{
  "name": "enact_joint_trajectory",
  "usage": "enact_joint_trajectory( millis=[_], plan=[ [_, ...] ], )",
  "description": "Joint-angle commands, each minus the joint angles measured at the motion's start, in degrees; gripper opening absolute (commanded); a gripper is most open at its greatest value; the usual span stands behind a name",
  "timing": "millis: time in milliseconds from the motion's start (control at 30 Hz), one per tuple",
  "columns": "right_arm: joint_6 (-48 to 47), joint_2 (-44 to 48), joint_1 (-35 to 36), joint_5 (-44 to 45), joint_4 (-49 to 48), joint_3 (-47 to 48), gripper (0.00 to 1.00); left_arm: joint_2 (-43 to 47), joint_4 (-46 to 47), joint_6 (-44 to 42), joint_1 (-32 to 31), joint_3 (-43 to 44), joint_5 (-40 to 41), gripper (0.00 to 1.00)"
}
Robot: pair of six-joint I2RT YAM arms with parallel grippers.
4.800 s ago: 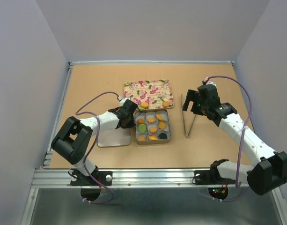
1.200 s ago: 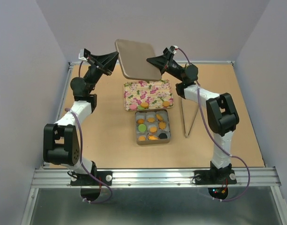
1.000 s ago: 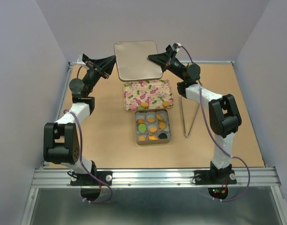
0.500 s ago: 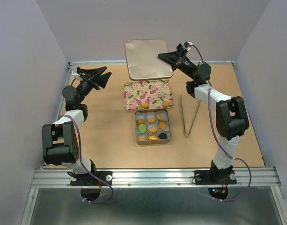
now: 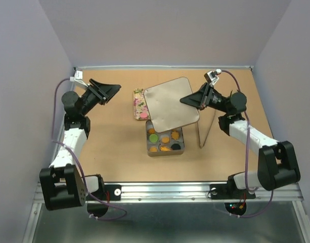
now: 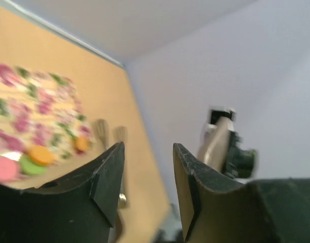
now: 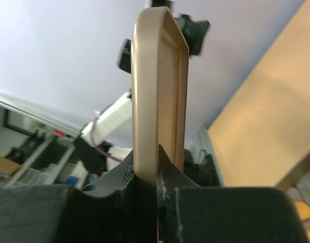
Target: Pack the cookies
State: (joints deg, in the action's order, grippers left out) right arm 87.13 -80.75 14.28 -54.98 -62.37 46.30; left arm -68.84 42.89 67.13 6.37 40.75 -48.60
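Observation:
Held in the air, a tan tin lid (image 5: 170,104) tilts over the back of the open tin (image 5: 181,150); my right gripper (image 5: 187,99) is shut on its right edge. In the right wrist view the lid (image 7: 157,86) stands edge-on between the clamped fingers of that gripper (image 7: 157,164). The cookies (image 5: 165,139), orange with one green and one dark, lie in the tin's cups. More cookies (image 6: 34,159) lie on the floral tray (image 6: 28,101). My left gripper (image 5: 112,93) hangs open and empty at the far left, apart from the lid; its fingers (image 6: 106,172) frame nothing.
The floral tray (image 5: 139,104) is mostly hidden behind the lid. Metal tongs (image 5: 205,129) lie right of the tin, also visible as tongs (image 6: 101,129) in the left wrist view. Walls close in on the left, back and right.
My left gripper opened, let go of the lid and swung away to the left. The right gripper carried the lid alone until it tilted over the tray and tin.

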Motion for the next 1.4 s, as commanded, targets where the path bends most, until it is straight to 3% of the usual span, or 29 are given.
enact_joint_trajectory(
  millis=[0, 133, 300, 467, 633, 1000, 1367],
  plan=[
    [-19.4, 4.7, 0.6, 0.1, 16.3, -4.6, 0.01, 3.1, -32.3, -36.4, -1.2, 5.7, 14.4, 0.53],
    [-22.9, 4.6, 0.9, 2.9, 18.4, -9.9, 0.01, 3.4, -33.5, -37.3, -2.1, 2.1, 15.7, 0.52],
    [-21.3, 0.4, 1.4, 6.5, 14.1, -12.8, 0.01, 2.2, -30.6, -36.0, -6.2, -2.2, 18.6, 0.51],
    [-9.5, -5.7, 1.7, 7.5, -5.3, -16.6, 0.01, -0.2, -27.6, -34.0, -10.6, -4.6, 19.7, 0.49],
    [-1.6, -10.0, 2.2, 10.2, -17.8, -22.5, 0.00, -3.6, -24.4, -32.2, -14.3, -6.1, 20.8, 0.47],
    [-4.5, -10.3, 2.6, 12.4, -17.8, -27.5, 0.01, -8.4, -21.4, -31.5, -19.3, -7.4, 23.0, 0.42],
    [-6.5, -20.4, 3.6, 12.9, -22.1, -24.1, 0.00, -12.1, -18.9, -30.1, -23.1, -8.7, 24.5, 0.29]
  ],
)
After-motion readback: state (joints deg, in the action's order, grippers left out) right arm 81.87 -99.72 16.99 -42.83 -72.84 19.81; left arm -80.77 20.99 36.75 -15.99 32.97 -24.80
